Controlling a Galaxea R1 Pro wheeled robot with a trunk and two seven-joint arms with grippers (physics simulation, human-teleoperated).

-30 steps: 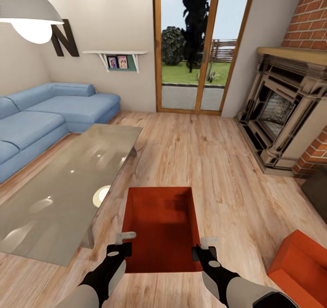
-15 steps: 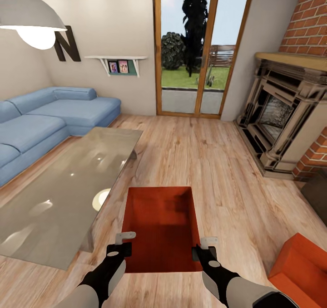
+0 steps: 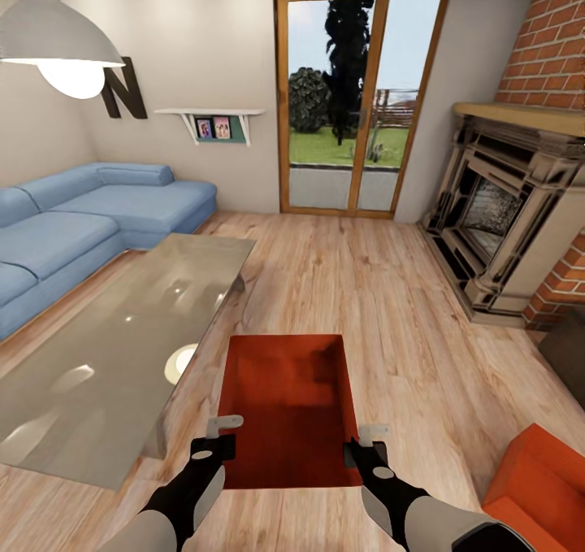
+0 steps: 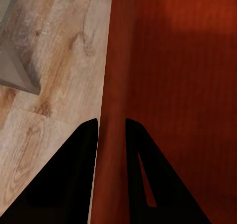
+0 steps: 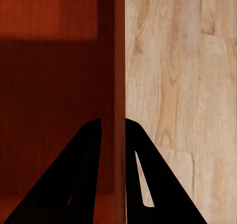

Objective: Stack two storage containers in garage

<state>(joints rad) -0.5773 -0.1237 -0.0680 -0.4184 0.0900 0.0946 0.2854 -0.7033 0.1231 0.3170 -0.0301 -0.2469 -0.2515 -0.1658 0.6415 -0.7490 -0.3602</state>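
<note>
Left claw (image 3: 226, 427) and right claw (image 3: 372, 436) each pinch a side wall of 1 storage container (image 3: 288, 406), carried above the living room's plank floor (image 3: 382, 308); the other container (image 3: 540, 487) waits nearby; next, drive to the garage.

Open rectangular storage box (image 3: 288, 397): orange-red, darker red inside. Second low box (image 3: 536, 487): same orange-red. Plank floor (image 3: 390, 292): light wood grain. Corner sofa (image 3: 73, 227): pale blue. Glass coffee table (image 3: 106, 357): grey-beige sheen. Chimney wall (image 3: 548, 40): red brick pattern. Door frame (image 3: 280, 97): orange-brown wood.
</note>
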